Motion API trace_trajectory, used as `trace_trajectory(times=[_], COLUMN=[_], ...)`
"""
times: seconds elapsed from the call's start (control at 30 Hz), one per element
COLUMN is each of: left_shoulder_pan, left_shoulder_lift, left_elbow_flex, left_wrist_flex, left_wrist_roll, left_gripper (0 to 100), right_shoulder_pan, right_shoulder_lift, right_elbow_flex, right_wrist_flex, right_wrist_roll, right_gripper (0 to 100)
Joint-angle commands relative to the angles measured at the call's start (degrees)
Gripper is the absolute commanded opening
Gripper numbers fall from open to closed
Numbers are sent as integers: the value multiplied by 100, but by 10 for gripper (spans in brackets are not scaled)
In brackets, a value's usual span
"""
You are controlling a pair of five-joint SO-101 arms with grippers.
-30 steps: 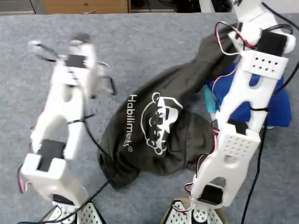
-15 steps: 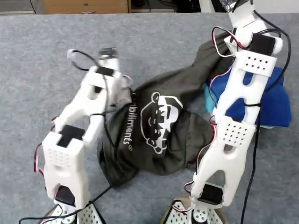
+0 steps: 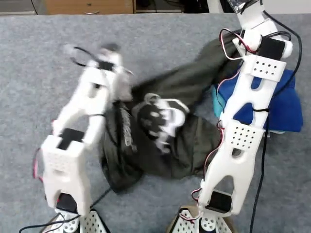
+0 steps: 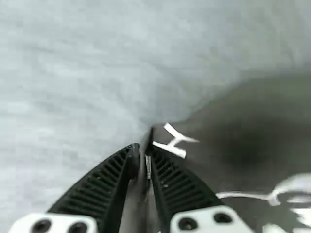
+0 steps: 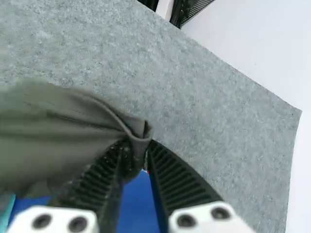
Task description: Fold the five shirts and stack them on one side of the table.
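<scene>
Olive cotton made up the garment in hand, and it looked limp and light, likely to sag, bunch and slide over the grey felt table (image 3: 160, 39) rather than keep any shape. At the left, the left gripper (image 4: 146, 148) was clenched on a thin pinch of the olive shirt (image 3: 194, 141), at the edge near its white lettering. The shirt lay crumpled across the middle of the table, its white printed figure wrinkled, one end drawn up toward the far right corner. There the right gripper (image 5: 137, 148) was clamped on a bunched fold of the same cloth. Such fabric probably handles best when taken at a hem or corner, one per gripper, and held taut between them, since a pinch in the middle only gathers it. Just right of the shirt, a teal cloth (image 3: 216, 104) showed as a narrow edge. Beside it, under the right arm, lay a blue garment (image 3: 291, 109), apparently folded.

By count: one olive shirt, one teal piece, one blue piece, two arms. Three garments at most could be made out of the five named.
</scene>
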Motion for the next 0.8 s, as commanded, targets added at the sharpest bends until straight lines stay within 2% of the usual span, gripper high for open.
trace_trajectory(times=[0.0,0.1,0.27,0.4,0.57,0.67,0.77], left_shoulder_pan=[-1363,-2031,-2163,-1723,-1160,-976,-1011], left_shoulder_lift=[-620,-813,-857,-488,523,998,1042], left_elbow_flex=[-1354,-2242,-2716,-1952,-862,-782,-800], left_wrist_flex=[607,1081,1292,624,-396,-18,607], left_wrist_roll=[26,26,9,18,0,62,712], left_gripper=[18,18,18,18,21,127,235], right_shoulder_pan=[-382,-734,-1393,-1763,-1727,-1596,-1578], right_shoulder_lift=[-75,-48,549,1534,1930,1912,1921], right_elbow_flex=[-365,-330,-338,-365,-382,-374,-365], right_wrist_flex=[255,422,457,-9,-404,-519,-571], right_wrist_roll=[-26,-53,-70,-343,-378,-387,-387], right_gripper=[2,2,2,2,2,2,2])
